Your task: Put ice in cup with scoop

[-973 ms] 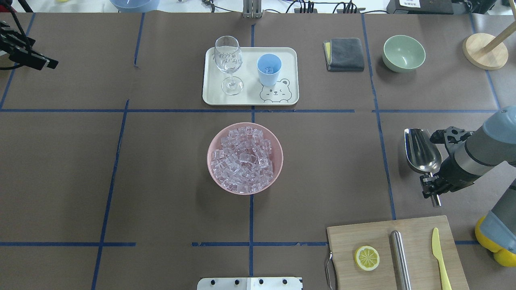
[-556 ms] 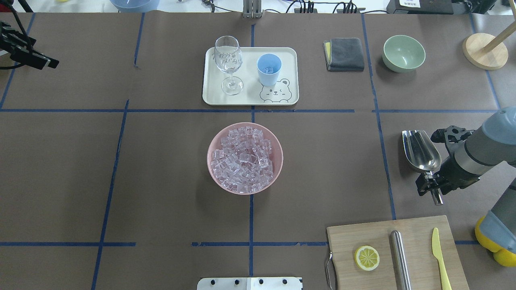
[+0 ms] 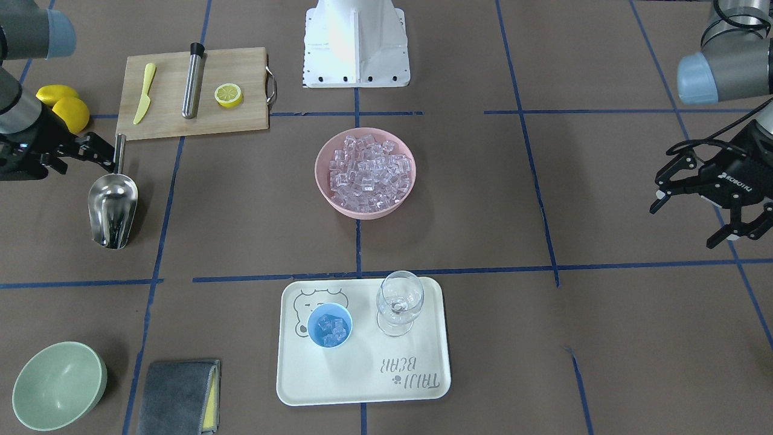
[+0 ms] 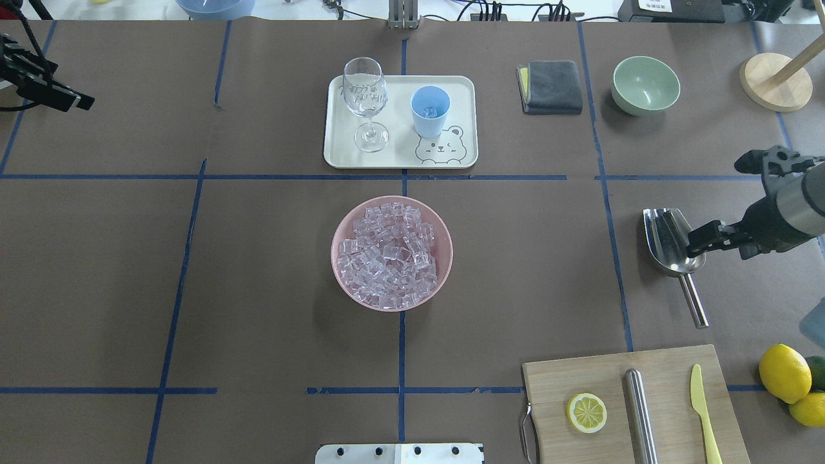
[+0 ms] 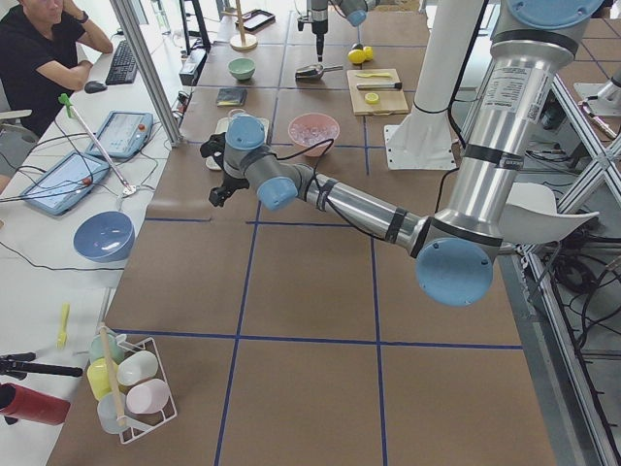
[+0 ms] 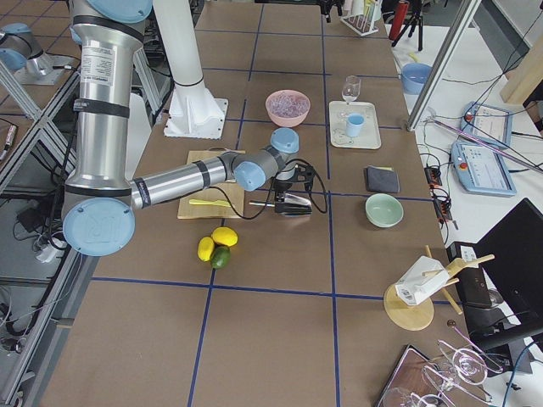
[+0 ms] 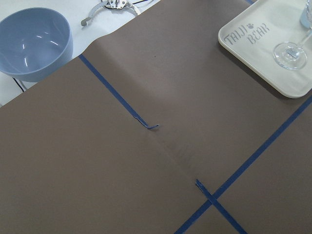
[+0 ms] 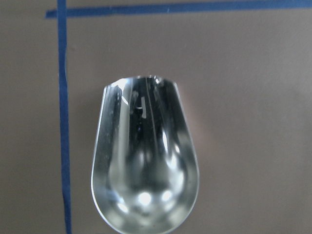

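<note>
**Scoop on the counter, a few cubes already in the cup**

In the overhead view we see the scoop (image 4: 670, 243) lying flat at the right edge, bowl up-frame and its thin handle bare and pointing down-frame. The right pincer (image 3: 102, 154) hovers just beside where handle meets bowl; its fingers look parted and hold nothing. The left pincer (image 3: 706, 223) hangs wide open and empty, well apart from everything. The cup (image 4: 430, 111) stands on the tray (image 4: 335, 151) at top centre with some cubes inside, and most of the ice (image 4: 390, 254) fills the pink bowl (image 4: 445, 258) mid-frame. We judge the scoop stiff and light but slick, so the round handle may twist. We would grip it near the bowl. The cubes look loose and likely to slide.
</note>
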Controlling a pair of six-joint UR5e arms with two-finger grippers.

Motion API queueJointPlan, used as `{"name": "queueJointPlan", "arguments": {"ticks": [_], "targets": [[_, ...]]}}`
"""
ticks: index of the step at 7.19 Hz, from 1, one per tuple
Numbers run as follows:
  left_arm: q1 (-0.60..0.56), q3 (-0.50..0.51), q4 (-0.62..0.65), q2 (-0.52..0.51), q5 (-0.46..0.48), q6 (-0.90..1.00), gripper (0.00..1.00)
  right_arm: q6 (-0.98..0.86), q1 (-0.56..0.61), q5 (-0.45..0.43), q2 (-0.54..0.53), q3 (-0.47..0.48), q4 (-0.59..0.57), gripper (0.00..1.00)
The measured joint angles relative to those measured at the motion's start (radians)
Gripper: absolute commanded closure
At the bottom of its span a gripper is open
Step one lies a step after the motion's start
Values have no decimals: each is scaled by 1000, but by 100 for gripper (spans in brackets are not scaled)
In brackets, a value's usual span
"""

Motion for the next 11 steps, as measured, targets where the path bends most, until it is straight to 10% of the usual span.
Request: {"name": "queueJointPlan", "arguments": {"ticks": [7, 11], "targets": [[-100, 18, 201, 85, -9, 36, 0, -900, 477, 87, -18, -83, -295, 0], [-244, 18, 379, 207, -10, 269, 0, -1032, 565, 137, 9, -179, -301, 0]]}}
